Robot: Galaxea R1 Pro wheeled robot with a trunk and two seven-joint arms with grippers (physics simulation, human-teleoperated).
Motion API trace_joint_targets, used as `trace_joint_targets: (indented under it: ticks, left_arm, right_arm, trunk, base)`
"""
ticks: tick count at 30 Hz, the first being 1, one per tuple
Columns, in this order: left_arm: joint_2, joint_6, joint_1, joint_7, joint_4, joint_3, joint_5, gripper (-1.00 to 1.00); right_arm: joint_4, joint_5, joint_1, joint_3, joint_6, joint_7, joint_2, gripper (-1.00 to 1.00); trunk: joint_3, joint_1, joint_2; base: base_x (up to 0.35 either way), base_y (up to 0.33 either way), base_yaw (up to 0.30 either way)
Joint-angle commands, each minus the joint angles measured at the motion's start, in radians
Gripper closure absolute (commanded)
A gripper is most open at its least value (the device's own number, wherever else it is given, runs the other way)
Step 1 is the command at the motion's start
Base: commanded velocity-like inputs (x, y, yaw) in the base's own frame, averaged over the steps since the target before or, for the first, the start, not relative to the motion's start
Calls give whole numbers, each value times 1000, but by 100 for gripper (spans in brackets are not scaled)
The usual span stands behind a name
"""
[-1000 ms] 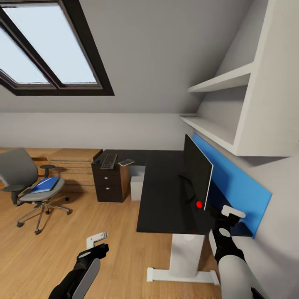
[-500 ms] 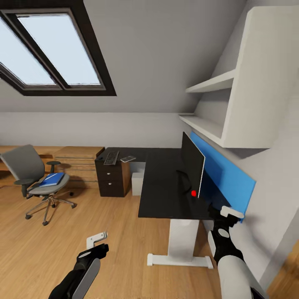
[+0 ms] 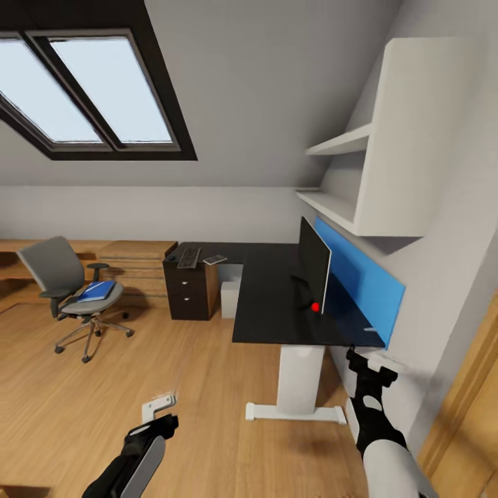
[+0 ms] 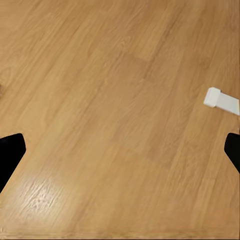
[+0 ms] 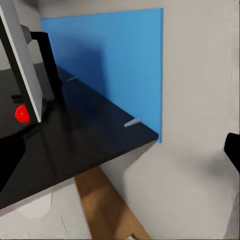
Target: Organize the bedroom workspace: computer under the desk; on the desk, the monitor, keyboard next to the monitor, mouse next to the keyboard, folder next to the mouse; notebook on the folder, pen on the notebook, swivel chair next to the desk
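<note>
The monitor (image 3: 315, 266) stands along the desk (image 3: 273, 304) edge by the blue wall panel (image 3: 360, 283); keyboard (image 3: 189, 257) lies at the far corner. Folder (image 3: 97, 290) rests on the swivel chair (image 3: 72, 290). Both claws, left gripper (image 3: 158, 409) and right gripper (image 3: 371, 365), spread, pinching nothing.

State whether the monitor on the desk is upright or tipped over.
Upright: the monitor stands on edge on its stand on the desk.

Black-and-grey arms, black gripper (image 3: 159, 407) fingers
</note>
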Motion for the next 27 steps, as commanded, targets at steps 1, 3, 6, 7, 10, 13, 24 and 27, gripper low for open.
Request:
trace_joint_targets:
  ticks: [1,3,6,7,10,13,24,27]
  left_arm:
    - [1,1,-1,9,12,-5,7,-100]
    - [0,-10,-1,8,66,-7,6,-100]
    - [-3,-76,-1,6,139,-9,5,-100]
    - [-9,-132,-1,4,173,-10,4,-100]
    - [-27,-275,-1,0,347,-13,-1,-100]
    - [-38,-389,-1,-52,558,-48,-2,-100]
    - [-41,-524,-1,-140,697,-95,-3,-100]
    - [-40,-534,-1,-154,698,-94,-2,-100]
  right_arm:
    - [1,11,10,-7,-17,-2,1,-100]
    - [2,11,48,-7,-58,-2,2,-100]
    - [3,10,96,-7,-118,-2,6,-100]
    - [5,11,134,-7,-173,-3,15,-100]
    - [104,15,220,-7,-263,-1,6,-100]
    - [355,13,241,-7,-283,-2,-87,-100]
    - [545,19,243,-5,-276,14,-113,-100]
    - [549,21,243,-5,-276,22,-107,-100]
  trunk:
    - [-1,0,-1]
    - [-1,0,-1]
    - [-1,0,-1]
    - [-1,0,-1]
    - [-1,0,-1]
    - [-1,0,-1]
    - [21,-27,48]
    - [21,-27,48]
  base:
    - [-336,0,0]
    - [-336,0,0]
    - [-336,0,0]
    - [-336,0,0]
    - [-335,0,0]
    - [-183,0,0]
    - [-8,0,0]
    - [0,0,0]
